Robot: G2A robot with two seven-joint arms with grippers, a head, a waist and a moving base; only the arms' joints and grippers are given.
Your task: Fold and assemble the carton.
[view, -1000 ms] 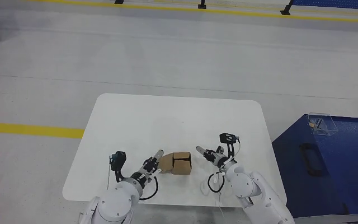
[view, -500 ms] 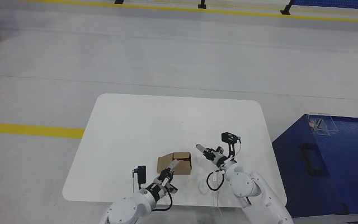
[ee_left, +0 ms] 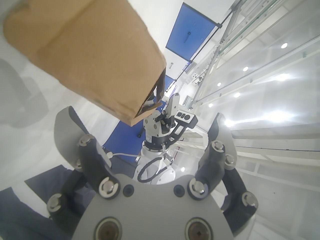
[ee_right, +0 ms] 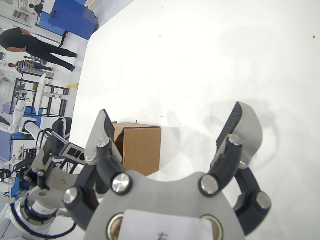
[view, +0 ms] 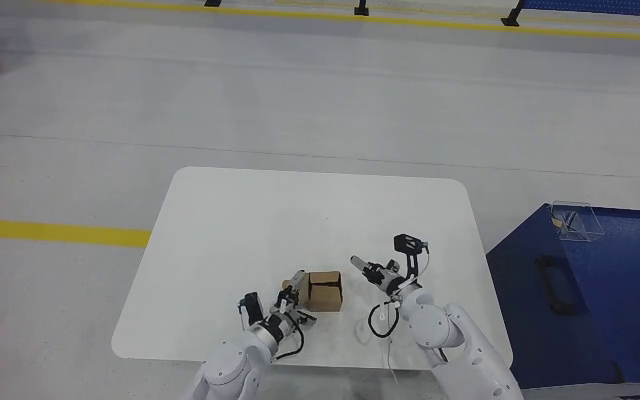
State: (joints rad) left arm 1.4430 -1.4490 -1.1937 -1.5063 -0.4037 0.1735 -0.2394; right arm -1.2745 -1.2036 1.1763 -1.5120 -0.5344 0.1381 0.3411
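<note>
Bracing comes first, by my read: carton [view: 324,290] sits on tabletop [view: 300,210] near front edge. Left pincer [view: 296,282] wide, empty, just beside its open end; right pincer [view: 357,266] wide, empty, near opposite side. Hold that side w/ right, fold open end shut slowly.

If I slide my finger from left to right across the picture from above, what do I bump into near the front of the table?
left gripper → carton → right gripper → blue cabinet beside the table.
</note>
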